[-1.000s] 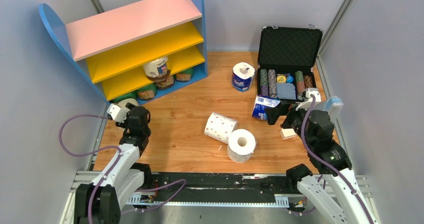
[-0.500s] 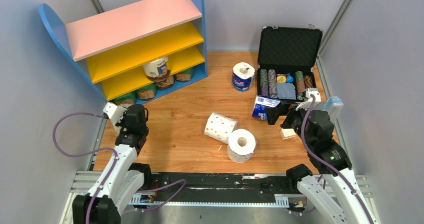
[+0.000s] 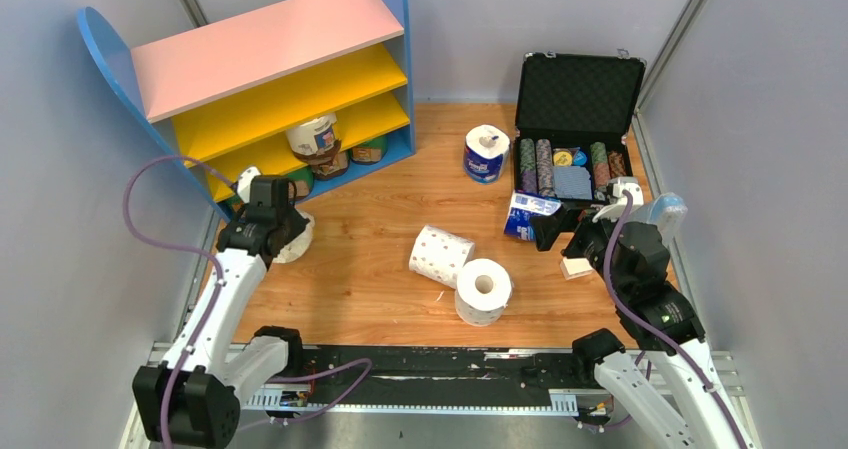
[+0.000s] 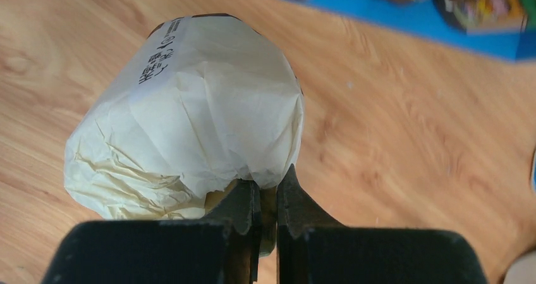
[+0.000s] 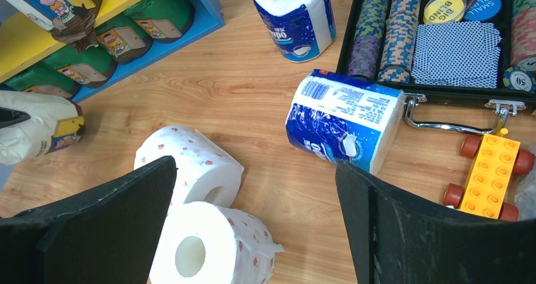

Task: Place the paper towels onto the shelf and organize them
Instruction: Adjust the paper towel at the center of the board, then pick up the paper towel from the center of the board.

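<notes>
Shelf (image 3: 262,44) is the big thing here, back left of the table (image 3: 370,259), blue sides, pink top, yellow boards. Bottom tier already has several rolls tucked in, green-wrapped ones (image 5: 155,11) plus one printed roll (image 3: 314,134) on the yellow board above them. Boards above that one look bare. So I'd say roughly half done, w/ five rolls not shelved yet.

Black case (image 3: 578,119) sits back right, chips inside, not part of the job.

What's left: blue-white roll standing upright (image 3: 486,153) near the case, another blue-white one on its side (image 5: 344,119) just in front of the case, two white rolls (image 3: 440,255) (image 3: 483,291) touching each other mid-table, one lying, one upright.

Fifth one is the cream roll (image 4: 189,113), in front of the shelf's left end, near the bottom tier. Left gripper (image 4: 265,192) has its fingers pinched nearly together on the paper wrap at the roll's near end, so it's holding by the wrapper, not round the body. Can't tell if the roll is lifted or resting on the wood.

Right gripper (image 5: 256,189) is spread wide, holding nothing, hovering above the sideways blue roll and the white pair. Small yellow toy brick (image 5: 490,176) beside it.
</notes>
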Controlling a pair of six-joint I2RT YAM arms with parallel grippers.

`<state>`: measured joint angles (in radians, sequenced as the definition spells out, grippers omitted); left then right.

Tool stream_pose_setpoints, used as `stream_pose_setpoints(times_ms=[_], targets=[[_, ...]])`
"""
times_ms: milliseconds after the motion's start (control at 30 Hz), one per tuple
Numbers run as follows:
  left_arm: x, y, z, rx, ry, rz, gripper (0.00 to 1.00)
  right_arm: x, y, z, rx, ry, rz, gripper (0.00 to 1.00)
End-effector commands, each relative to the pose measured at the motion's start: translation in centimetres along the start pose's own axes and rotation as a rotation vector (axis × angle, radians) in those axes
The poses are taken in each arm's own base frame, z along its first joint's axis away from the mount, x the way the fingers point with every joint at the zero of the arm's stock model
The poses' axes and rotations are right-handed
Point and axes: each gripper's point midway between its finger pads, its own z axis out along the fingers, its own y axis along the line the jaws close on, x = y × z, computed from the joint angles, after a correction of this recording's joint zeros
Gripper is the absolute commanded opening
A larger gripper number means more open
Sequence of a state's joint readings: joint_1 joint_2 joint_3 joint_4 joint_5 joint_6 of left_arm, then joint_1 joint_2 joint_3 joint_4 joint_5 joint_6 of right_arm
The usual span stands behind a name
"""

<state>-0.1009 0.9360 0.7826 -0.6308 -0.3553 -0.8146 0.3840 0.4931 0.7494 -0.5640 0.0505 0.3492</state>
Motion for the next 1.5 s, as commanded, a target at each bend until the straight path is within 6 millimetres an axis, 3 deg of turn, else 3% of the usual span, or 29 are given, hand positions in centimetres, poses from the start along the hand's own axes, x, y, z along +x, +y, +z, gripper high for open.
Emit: stream_pose_setpoints(times_ms=[0, 167, 267, 400, 500, 633, 833, 1000, 1100, 1267, 1467], targets=[[4.4, -2.9, -2.3, 0.171, 0.290, 0.218, 0.02, -1.2, 0.6, -0.2, -0.027, -0.047, 0.006, 1.00], [6.3, -6.1, -3.7, 0.288, 0.433, 0.421, 0.06, -1.1, 0.6, -0.1, -0.026, -0.046, 0.007, 1.00], [6.1, -5.9, -2.6, 0.232, 0.433, 0.498, 0.14, -1.3, 0.6, -0.2, -0.023, -0.053, 0.008, 1.00], [4.7, -6.7, -1.0, 0.195, 0.378, 0.531, 0.30, -1.2, 0.5, -0.2, -0.021, -0.052, 0.008, 1.00], [3.1, -8.4, -1.0, 0.227, 0.339, 0.532, 0.49, -1.2, 0.5, -0.2, -0.019, -0.054, 0.008, 1.00], [1.7, -9.5, -1.6, 0.251, 0.300, 0.537, 0.65, -1.2, 0.4, -0.2, -0.016, -0.051, 0.008, 1.00], [0.6, -8.4, -3.8, 0.251, 0.249, 0.536, 0.68, -1.1, 0.4, 0.0, -0.012, -0.048, 0.007, 1.00], [2.8, -6.1, -5.6, 0.236, 0.258, 0.552, 0.70, -1.0, 0.3, 0.2, -0.008, -0.038, 0.007, 1.00], [4.3, -6.0, -6.9, 0.279, 0.250, 0.558, 0.72, -0.9, 0.3, 0.3, -0.005, -0.033, 0.006, 1.00], [7.2, -5.7, -6.7, 0.270, 0.230, 0.639, 0.73, -0.9, 0.1, 0.4, 0.002, -0.029, 0.005, 1.00], [7.2, -6.7, -4.6, 0.206, 0.165, 0.683, 0.71, -0.7, -0.1, 0.5, 0.012, -0.025, 0.005, 1.00]])
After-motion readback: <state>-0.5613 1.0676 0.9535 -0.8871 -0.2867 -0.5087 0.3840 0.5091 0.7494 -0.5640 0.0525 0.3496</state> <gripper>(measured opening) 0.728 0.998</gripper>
